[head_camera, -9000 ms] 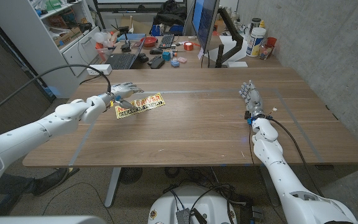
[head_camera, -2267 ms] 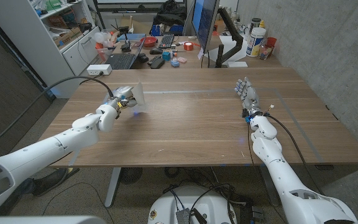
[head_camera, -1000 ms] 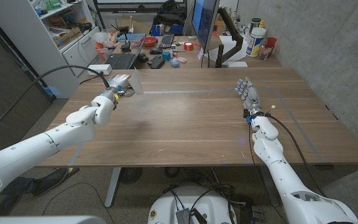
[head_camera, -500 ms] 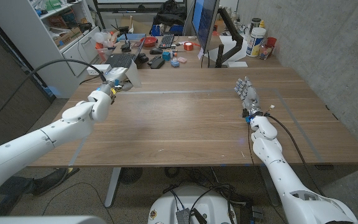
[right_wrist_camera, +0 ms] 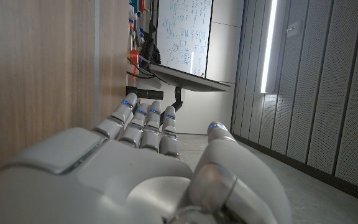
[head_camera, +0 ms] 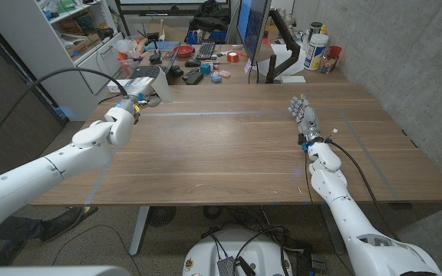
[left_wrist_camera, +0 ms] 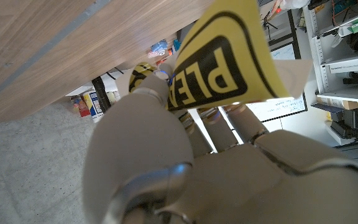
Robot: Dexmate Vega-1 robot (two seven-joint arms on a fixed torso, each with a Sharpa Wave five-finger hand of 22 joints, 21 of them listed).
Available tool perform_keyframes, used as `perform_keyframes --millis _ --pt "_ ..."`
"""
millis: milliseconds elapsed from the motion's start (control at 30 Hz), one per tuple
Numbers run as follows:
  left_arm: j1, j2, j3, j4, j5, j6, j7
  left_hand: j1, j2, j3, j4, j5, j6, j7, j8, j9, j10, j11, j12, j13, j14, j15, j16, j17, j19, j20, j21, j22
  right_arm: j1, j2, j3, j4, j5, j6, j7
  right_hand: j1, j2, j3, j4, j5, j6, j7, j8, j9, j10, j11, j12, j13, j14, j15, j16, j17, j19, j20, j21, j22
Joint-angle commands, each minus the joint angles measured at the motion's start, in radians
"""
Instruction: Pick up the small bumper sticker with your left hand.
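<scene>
So the left hand [head_camera: 140,100] has the bumper sticker [left_wrist_camera: 225,59] pinched in its fingers and up off the surface [head_camera: 236,146]. In the wrist view the yellow sheet with black lettering sticks out past the fingers [left_wrist_camera: 148,93], bent a bit, with nothing under it. I'd say the pick is basically done, so the trick now is just not to lose it. It's a thin floppy sheet, so I'd keep the pinch steady and avoid any quick wrist twists that could let it slide out or crease. No need to squeeze harder, just hold it level and clear of the surface. The right hand [head_camera: 305,116] is well apart, holding nothing, fingers straight and together, up above the surface.
</scene>
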Motion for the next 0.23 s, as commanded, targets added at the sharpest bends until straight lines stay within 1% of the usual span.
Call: perform_keyframes --millis 33,233 --pt "0.005 0.002 -0.009 -0.012 0.004 0.004 0.003 -0.01 -0.003 0.003 0.005 0.0 0.011 0.008 0.007 0.004 0.031 0.023 0.005 0.073 0.01 -0.01 -0.006 0.003 -0.003 -0.007 0.008 0.0 0.003 0.003 -0.001 0.005 0.001 0.002 0.002 -0.007 0.0 0.001 -0.002 0.006 0.003 -0.001 0.0 0.001 0.009 0.002 -0.001 0.004 0.011 -0.001 -0.002 0.0 0.011 0.0 -0.003 0.002" --pt "0.013 0.003 -0.011 -0.024 0.008 0.02 0.004 -0.012 -0.003 0.004 0.006 0.0 0.013 0.008 0.008 0.004 0.032 0.024 0.003 0.075 0.011 -0.01 -0.007 0.004 -0.002 -0.007 0.009 0.0 0.001 0.002 0.003 0.009 0.006 0.007 0.01 -0.007 0.001 0.001 -0.003 0.006 0.004 -0.002 0.0 0.001 0.009 0.003 -0.002 0.004 0.011 0.0 -0.002 0.0 0.012 0.0 -0.004 0.002"
